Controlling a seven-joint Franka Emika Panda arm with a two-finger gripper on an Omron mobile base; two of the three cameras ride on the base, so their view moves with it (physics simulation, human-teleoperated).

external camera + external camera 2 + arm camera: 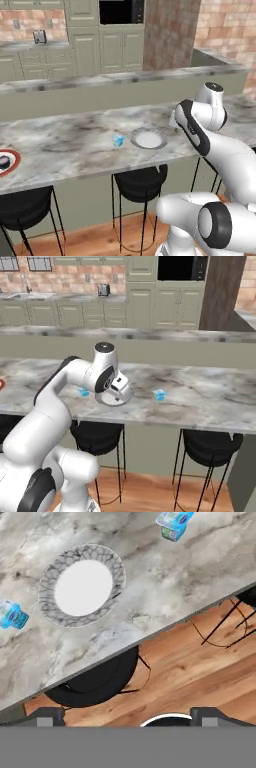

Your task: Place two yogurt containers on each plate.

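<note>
Yogurt was our concern at this moment, and none of it sat on a plate yet. From the hand view we saw the grey-rimmed plate (82, 586) bare on the marble counter (165, 587), with one yogurt container (12, 614) just beside its rim and a second yogurt container (174, 523) further off on the other side, both apart from the plate. In the left base view the red-rimmed plate (11, 161) lay well apart at the far left of the counter, carrying something dark that we could not identify.

Our gripper (127, 714) hung out past the counter edge, above a black stool (95, 682) and the wood floor (200, 677), its jaws spread wide and holding nothing.

We judged the cups to be light, thin-walled and a little slick, so likely to slide or tip if nudged and to dent under a hard squeeze. We thought the best hold was across the side walls, low on the body beneath the paler top, coming straight down so that both fingers met the cup together. Which faces were flattest we could not tell at that size.
</note>
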